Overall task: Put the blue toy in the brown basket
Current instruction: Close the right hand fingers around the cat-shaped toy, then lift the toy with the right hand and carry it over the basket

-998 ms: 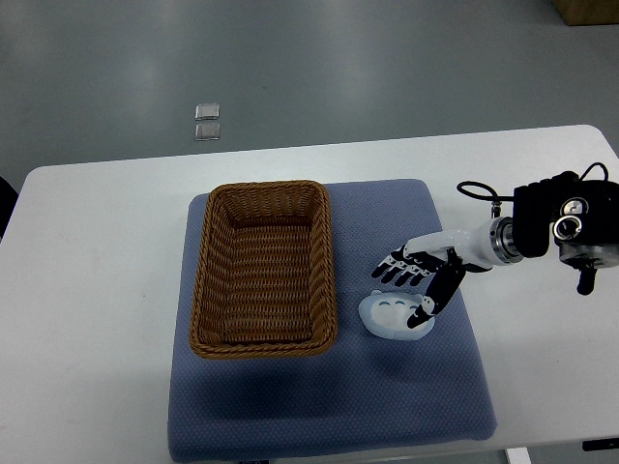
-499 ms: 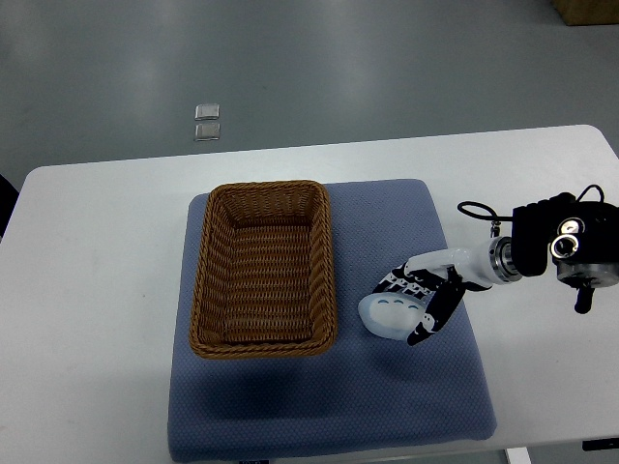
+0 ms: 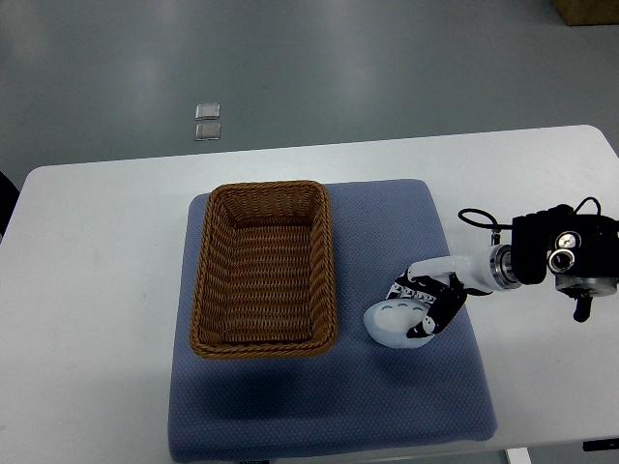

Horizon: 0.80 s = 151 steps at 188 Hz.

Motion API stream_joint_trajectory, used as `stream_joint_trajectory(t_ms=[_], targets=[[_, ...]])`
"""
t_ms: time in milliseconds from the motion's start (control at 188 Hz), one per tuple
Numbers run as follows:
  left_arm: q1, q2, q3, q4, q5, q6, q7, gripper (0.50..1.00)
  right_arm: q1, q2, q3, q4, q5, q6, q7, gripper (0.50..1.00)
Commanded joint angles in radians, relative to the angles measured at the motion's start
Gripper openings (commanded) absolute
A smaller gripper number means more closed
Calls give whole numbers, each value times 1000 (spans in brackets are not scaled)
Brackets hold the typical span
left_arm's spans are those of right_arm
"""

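Where the work is laid out, a white table (image 3: pixel 97 251) carries everything; its far edge runs across the upper part of the view, with grey floor beyond.

Blue mat (image 3: pixel 329 406): a padded cloth laid over the middle of the table, reaching almost to its near edge. Probably there to give a soft, non-slip bed for the other items.

Brown basket (image 3: pixel 263 266): rectangular wicker, upright, mouth open and nothing inside. It sits on the left half of the mat, long side running from far edge toward near edge, so a thing can be dropped in from above.

Right arm: enters from the table's right edge, black wrist housing over bare table, white forearm reaching left onto the mat.

Right hand (image 3: pixel 428 305): lowered over the toy's right side, fingers (image 3: pixel 414 293) curled across the top and thumb against the near-right flank. The wrap looks like a grasp; whether it is tight enough to lift cannot be told.

Blue toy (image 3: pixel 392 322): pale blue, rounded, with small dark marks on top. It lies on the mat just right of the basket's near-right corner, outside the basket, apart from the rim. It appears to rest on the mat, so the placing is not yet done.

Left arm: not in view.
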<state>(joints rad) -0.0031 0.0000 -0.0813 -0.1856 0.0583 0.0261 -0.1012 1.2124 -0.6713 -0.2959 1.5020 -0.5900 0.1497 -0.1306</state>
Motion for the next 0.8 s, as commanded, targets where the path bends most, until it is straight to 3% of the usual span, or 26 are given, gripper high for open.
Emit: stream_joint_trajectory(t_ms=[0, 260, 473, 637, 797], targets=[[0, 0, 2, 2, 0, 0, 0, 1000, 16, -16, 8, 0, 2, 2, 2, 588], [0, 0, 2, 5, 0, 0, 0, 1000, 159, -60, 23, 4, 10, 70, 0, 592], [0, 0, 0, -2, 0, 0, 0, 1000, 305, -36, 23, 1, 32, 100, 0, 599], [0, 0, 2, -2, 0, 0, 0, 1000, 388, 65, 14, -59, 62, 99, 0, 603], [0, 0, 0, -2, 1, 0, 0, 1000, 415, 226, 6, -170, 88, 97, 0, 607]])
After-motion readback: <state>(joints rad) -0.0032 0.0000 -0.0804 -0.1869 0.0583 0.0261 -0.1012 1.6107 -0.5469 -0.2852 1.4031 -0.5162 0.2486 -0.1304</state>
